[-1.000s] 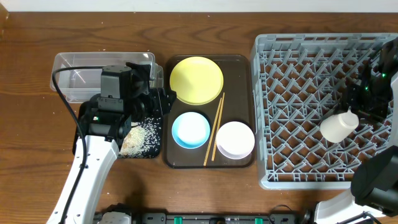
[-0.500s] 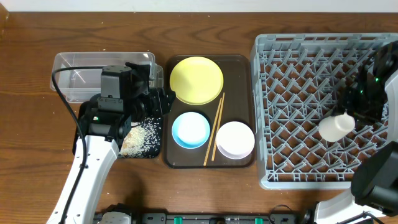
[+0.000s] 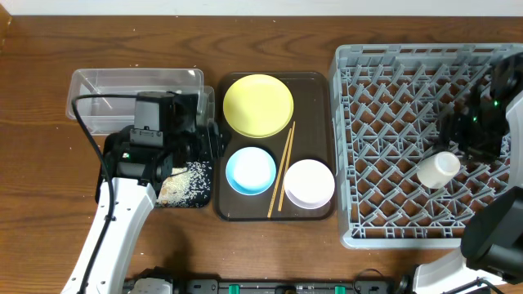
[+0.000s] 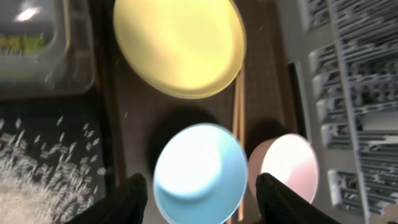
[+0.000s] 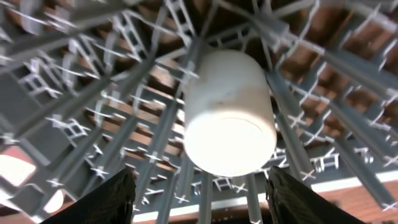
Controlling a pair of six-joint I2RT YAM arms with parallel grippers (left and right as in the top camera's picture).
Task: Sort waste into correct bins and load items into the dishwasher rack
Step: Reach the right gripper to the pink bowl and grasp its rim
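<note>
**Right jaws.** Spread wide and holding nothing. The two dark fingers stand apart on either side of the white cup and do not touch it.
- The cup lies on its side among the pegs of the dishwasher rack, straight ahead of the jaws.
- Its long axis runs away from them, with one round end turned toward the wrist. Whether that end is the mouth or the base cannot be told.
- Seen from overhead, the cup rests toward the rack's right side, slanting across the lattice.

**Left jaws.** Also wide and empty, with fingers hovering up and to the left of the light blue bowl.
- The bowl sits open side up on the brown tray, ahead of the jaws.
- This arm is much the nearer to the tray's contents.

**Tray contents.**
- Chopsticks lie just right of the blue bowl. Their long axis runs front to back, between the two bowls and alongside the yellow plate.
- The white bowl lies beyond them, toward the rack.

**Bins, left of the tray.**
- The black tray holds loose rice grains.
- The clear tub holds the yellow-green wrapper.

**Writing.** The wrapper's print is blurred and unreadable. No brand or label is seen elsewhere.

**Support.** A wooden desk.
</note>
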